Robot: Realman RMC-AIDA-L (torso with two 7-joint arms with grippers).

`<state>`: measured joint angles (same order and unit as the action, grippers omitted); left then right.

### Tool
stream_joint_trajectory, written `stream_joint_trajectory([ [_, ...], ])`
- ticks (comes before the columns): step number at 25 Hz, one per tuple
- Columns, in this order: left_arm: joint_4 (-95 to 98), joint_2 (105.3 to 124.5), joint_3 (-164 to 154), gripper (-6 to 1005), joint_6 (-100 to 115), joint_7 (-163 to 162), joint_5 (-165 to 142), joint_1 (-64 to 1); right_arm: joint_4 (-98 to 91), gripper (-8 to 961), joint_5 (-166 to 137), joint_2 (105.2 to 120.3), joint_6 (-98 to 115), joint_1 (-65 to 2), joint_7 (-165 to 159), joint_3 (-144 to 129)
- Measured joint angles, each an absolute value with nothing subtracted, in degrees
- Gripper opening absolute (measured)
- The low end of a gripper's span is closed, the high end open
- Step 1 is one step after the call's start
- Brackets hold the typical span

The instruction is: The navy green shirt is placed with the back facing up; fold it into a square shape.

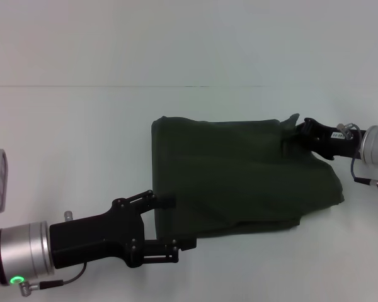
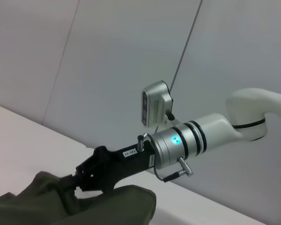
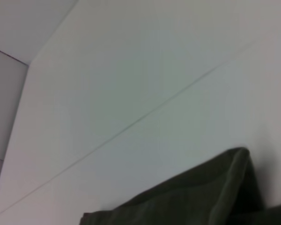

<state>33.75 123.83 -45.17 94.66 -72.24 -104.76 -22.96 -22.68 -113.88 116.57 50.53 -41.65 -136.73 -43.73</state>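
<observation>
The navy green shirt lies folded as a rough rectangle on the white table, plain side up. My left gripper reaches in from the near left. It is open, its two fingers straddling the shirt's near-left corner. My right gripper is at the far right corner and shut on the cloth, which bunches up slightly there. The left wrist view shows the right gripper buried in a fold of the shirt. Only a folded edge of the shirt appears in the right wrist view.
White table surface stretches on all sides of the shirt, with a thin seam line running across the far part. A pale wall stands behind the table.
</observation>
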Motion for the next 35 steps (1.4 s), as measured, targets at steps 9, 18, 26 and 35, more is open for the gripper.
stream_joint_trajectory([
  [9, 33.7, 123.82, -44.5, 950, 94.6, -72.2, -104.7, -22.7, -26.3, 17, -111.2, 117.41, 50.9, -42.5, -131.8, -43.9],
  [18, 33.7, 123.83, -43.6, 949, 94.8, -72.5, -104.7, -22.7, -28.8, 38, -108.2, 117.42, 53.8, -41.8, -126.1, -44.0],
  [26, 33.7, 123.83, -43.6, 949, 94.9, -73.0, -104.7, -22.6, -26.6, 56, -109.2, 116.73, 48.7, -40.5, -125.4, -44.3],
  [35, 32.9, 123.83, -43.6, 949, 95.3, -73.0, -104.7, -22.6, -26.2, 76, -110.0, 117.9, 42.7, -40.7, -125.5, -44.2],
])
